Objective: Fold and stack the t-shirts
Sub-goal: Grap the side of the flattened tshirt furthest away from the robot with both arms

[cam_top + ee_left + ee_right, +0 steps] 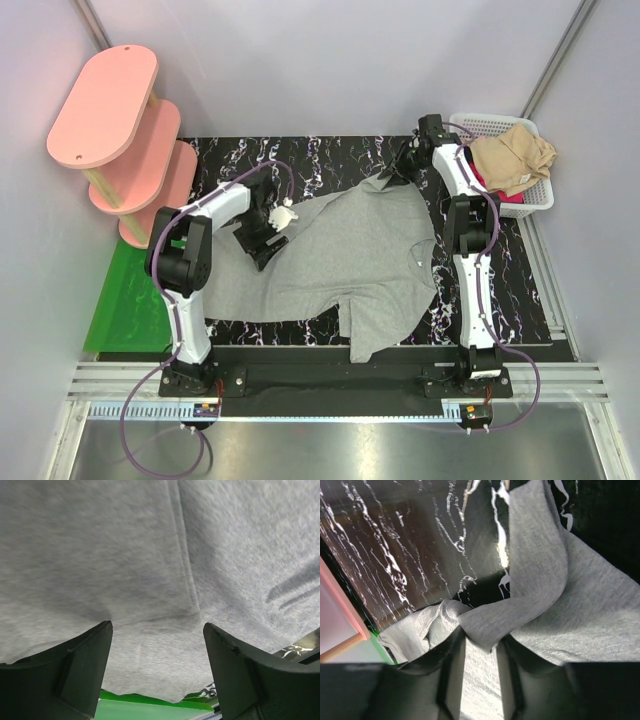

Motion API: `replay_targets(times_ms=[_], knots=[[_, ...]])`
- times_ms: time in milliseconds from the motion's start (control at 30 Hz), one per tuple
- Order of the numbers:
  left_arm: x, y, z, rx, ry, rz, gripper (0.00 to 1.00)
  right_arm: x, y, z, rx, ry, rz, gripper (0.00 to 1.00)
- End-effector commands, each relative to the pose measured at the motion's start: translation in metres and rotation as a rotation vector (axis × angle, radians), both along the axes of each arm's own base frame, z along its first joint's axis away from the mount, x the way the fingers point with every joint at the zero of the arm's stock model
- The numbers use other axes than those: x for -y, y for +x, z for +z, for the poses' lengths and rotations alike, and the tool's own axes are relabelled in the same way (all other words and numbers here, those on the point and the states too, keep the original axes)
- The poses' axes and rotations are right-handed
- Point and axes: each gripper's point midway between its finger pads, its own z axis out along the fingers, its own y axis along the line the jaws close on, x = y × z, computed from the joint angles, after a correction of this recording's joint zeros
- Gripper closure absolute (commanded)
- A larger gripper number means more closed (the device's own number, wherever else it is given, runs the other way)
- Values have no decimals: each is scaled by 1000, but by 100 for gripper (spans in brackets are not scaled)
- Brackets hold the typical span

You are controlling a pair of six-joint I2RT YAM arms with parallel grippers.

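Observation:
A heather grey t-shirt (350, 260) lies spread and rumpled across the black marbled table (330, 155). My left gripper (262, 245) hovers over the shirt's left part, jaws wide apart; in the left wrist view it (157, 630) frames grey cloth (150, 555) with a seam, and nothing sits between the fingers. My right gripper (395, 172) is at the shirt's far right corner. In the right wrist view its fingers (482, 640) are closing on a folded edge of the grey cloth (580, 610), which drapes over the tips. A tan t-shirt (512, 160) lies bunched in the basket.
A white lattice basket (540, 195) stands at the back right, with a bit of red cloth (500, 196) under the tan shirt. A green mat (125, 300) lies at the left edge of the table. A pink tiered shelf (120, 130) stands at the back left.

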Motion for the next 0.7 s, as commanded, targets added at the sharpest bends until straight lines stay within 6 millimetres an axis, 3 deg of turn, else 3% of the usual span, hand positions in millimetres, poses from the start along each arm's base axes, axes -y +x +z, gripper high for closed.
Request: replay_targets(times_ms=[0,133,233,500,667], knots=[[2,-3,14,47,-40,6,20,-4,5,8,16,35,6,68],[2,-7,7,46,-47,12,18,-3,2,9,16,30,13,80],[2,-7,5,47,-47,16,18,-3,0,12,18,29,19,83],[-1,-2,3,64,-27,22,25,-5,-6,17,21,36,26,83],[4,-7,7,54,-52,33,36,-4,-6,18,24,39,26,84]])
